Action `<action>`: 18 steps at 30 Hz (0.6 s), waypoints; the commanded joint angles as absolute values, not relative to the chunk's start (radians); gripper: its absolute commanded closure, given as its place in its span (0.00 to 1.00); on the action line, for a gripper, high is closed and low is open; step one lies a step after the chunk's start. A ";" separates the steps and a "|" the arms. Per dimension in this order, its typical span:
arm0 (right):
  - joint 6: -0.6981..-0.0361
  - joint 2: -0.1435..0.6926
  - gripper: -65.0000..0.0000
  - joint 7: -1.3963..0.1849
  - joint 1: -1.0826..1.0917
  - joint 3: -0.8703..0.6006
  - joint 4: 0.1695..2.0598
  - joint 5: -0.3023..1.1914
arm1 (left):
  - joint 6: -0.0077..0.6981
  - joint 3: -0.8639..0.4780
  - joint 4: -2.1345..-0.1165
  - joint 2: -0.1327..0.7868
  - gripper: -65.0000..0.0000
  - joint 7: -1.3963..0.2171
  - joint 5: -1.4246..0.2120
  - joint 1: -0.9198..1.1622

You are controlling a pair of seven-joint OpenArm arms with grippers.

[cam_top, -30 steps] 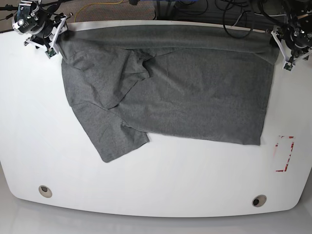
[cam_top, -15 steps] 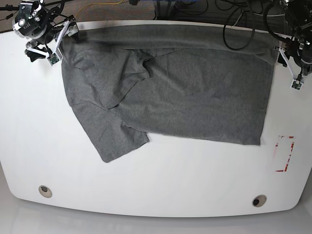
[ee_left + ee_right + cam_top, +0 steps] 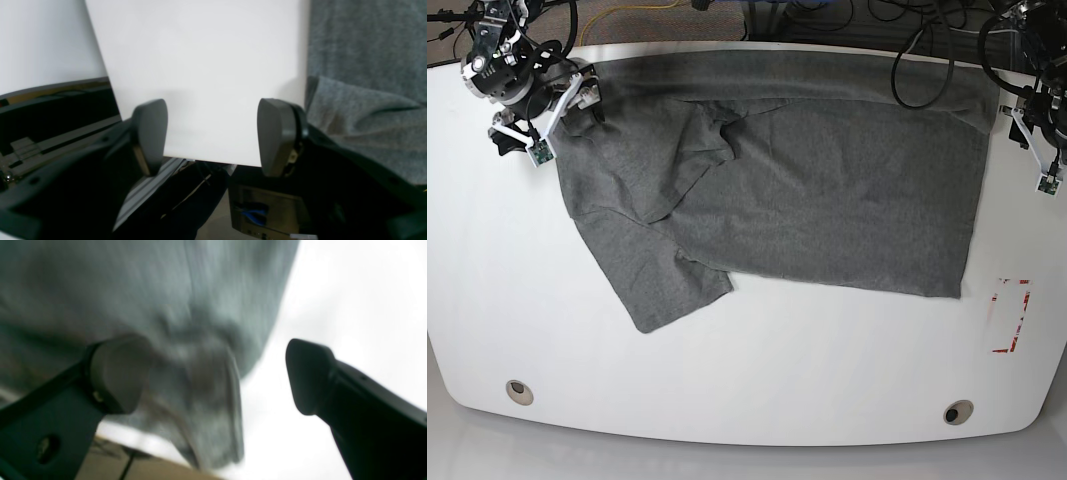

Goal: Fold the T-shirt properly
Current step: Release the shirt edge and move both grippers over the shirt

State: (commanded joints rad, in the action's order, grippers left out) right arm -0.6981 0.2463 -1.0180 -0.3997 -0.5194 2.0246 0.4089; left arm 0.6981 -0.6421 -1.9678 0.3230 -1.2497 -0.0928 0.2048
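Across the white bench (image 3: 827, 395), a dark heather-grey soft knit T-shirt (image 3: 827, 200) is spread; light, limp and readily creased, it is best pinched at its hem corners. The left tool (image 3: 213, 138) and right tool (image 3: 217, 376) are held apart, empty.

The white counter (image 3: 807, 370) carries the grey T-shirt (image 3: 827, 190), with red marks (image 3: 1024, 315) right and two round fittings (image 3: 959, 412) near.

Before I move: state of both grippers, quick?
Left gripper: open, holding nothing, bare white table between its fingers.
Right gripper: open, fingers apart above the grey T-shirt, not gripping it.
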 joint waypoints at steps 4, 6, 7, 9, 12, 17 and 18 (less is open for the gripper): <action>-0.698 0.203 0.28 -1.073 -0.363 -0.519 2.025 0.440 | 0.698 -0.622 -1.968 0.321 0.39 -1.250 -0.091 0.203; -0.698 0.188 0.38 -1.098 -0.354 -0.519 2.025 0.469 | 0.698 -0.602 -1.968 0.315 0.39 -1.250 -0.091 0.203; -0.698 0.183 0.43 -1.104 -0.351 -0.519 2.025 0.481 | 0.698 -0.591 -1.968 0.308 0.39 -1.250 -0.091 0.203; -0.698 0.173 0.55 -1.113 -0.349 -0.518 2.025 0.506 | 0.698 -0.572 -1.966 0.278 0.39 -1.250 -0.091 0.203; -0.698 0.166 0.73 -1.116 -0.334 -0.512 2.023 0.527 | 0.698 -0.547 -1.966 0.237 0.40 -1.250 -0.091 0.209; -0.698 0.150 0.85 -1.119 -0.275 -0.447 2.003 0.489 | 0.698 -0.530 -1.966 0.170 0.40 -1.250 -0.090 0.211; -0.698 0.147 0.85 -1.119 -0.260 -0.430 1.997 0.472 | 0.698 -0.530 -1.966 0.154 0.40 -1.250 -0.087 0.211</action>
